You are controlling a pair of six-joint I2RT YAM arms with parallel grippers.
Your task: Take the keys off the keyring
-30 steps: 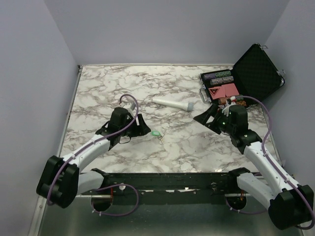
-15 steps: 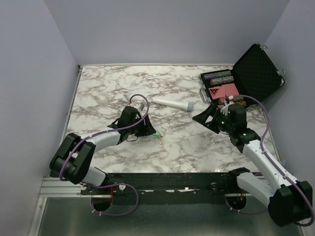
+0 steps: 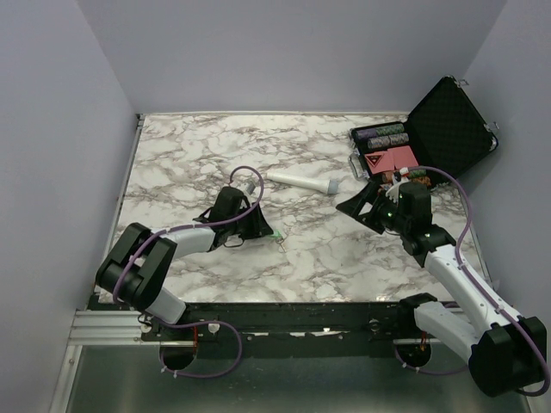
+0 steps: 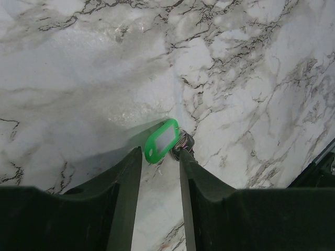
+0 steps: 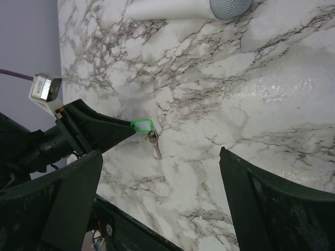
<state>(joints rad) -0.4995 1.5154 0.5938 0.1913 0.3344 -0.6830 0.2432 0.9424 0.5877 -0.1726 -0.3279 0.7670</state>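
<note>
The keyring, a small green fob [image 4: 161, 140] with a thin metal ring [image 4: 184, 141], lies flat on the marble table [image 3: 189, 155]. A small grey key [image 5: 155, 149] hangs from the ring and points towards the near edge. My left gripper [image 4: 159, 154] is open, low over the table, and its fingertips [image 4: 137, 154] flank the fob's near end; the right finger partly hides the ring. In the top view the left gripper [image 3: 261, 227] sits right beside the fob [image 3: 275, 234]. My right gripper [image 3: 355, 206] is open and empty, raised to the right, facing the fob [image 5: 141, 124].
A long white cylindrical handheld object with a grey head [image 3: 301, 181] lies behind the fob. An open black case [image 3: 449, 129] with chips and cards stands at the back right, close behind the right arm. The black front rail [image 3: 293, 314] runs along the near edge.
My left arm has reached to the right, bringing its open gripper up to the green fob. The right arm has hardly moved. The fob and key lie where they were.
</note>
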